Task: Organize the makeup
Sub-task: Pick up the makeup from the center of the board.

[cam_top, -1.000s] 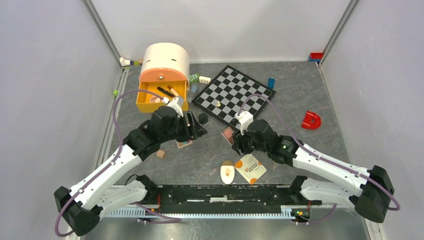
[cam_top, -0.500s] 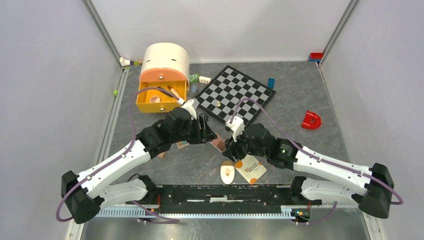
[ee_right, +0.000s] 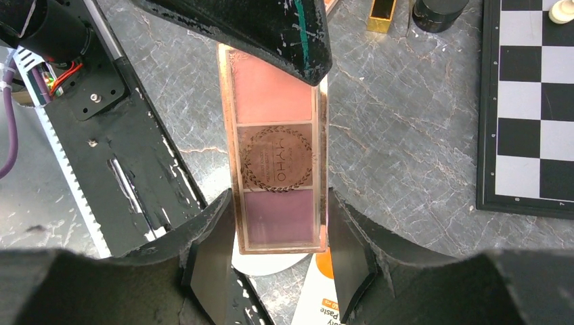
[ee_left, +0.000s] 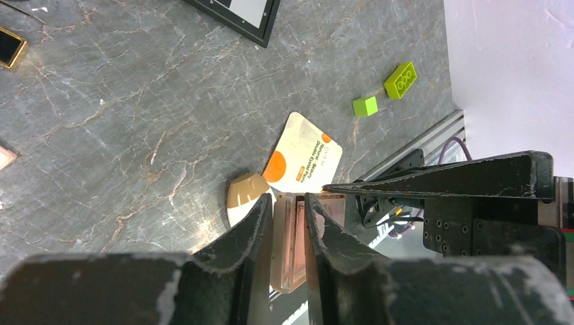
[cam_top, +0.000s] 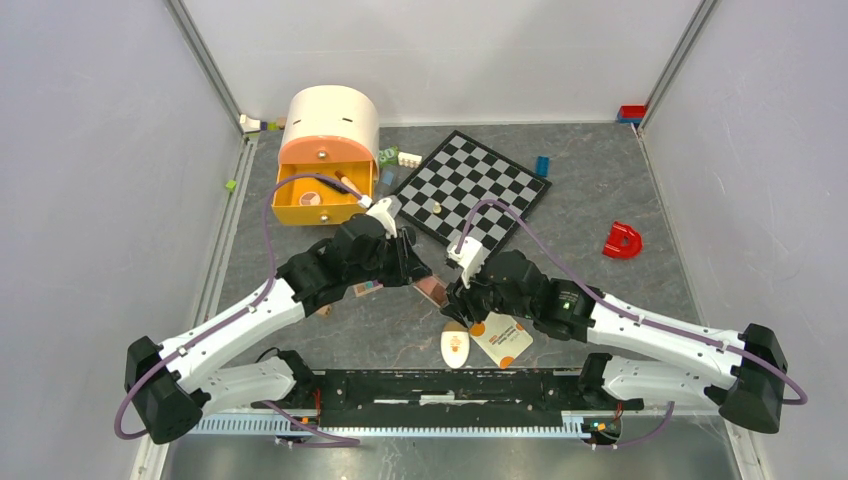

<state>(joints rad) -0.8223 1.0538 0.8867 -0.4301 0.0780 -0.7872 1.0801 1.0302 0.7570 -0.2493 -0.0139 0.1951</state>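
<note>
Right hand point(ee_right: 281, 203) and left hand point(ee_left: 288, 203) both pinch the blush palette point(ee_right: 279, 156) mid-air. We'd only release the right once the left's grip looks solid.

The light is bright and even, and it comes from above. In the top view the arms lay only soft, pale shadows on the grey surface point(cam_top: 640, 190), and the walls look a bit lilac. In the wrist views the left fingers point(ee_left: 244, 257) and right fingers point(ee_right: 210, 250) at the bottom are big, dark and blurry. The blush palette point(ee_right: 276, 149) looks sharp. The upper right of the left wrist view is very bright.
</note>
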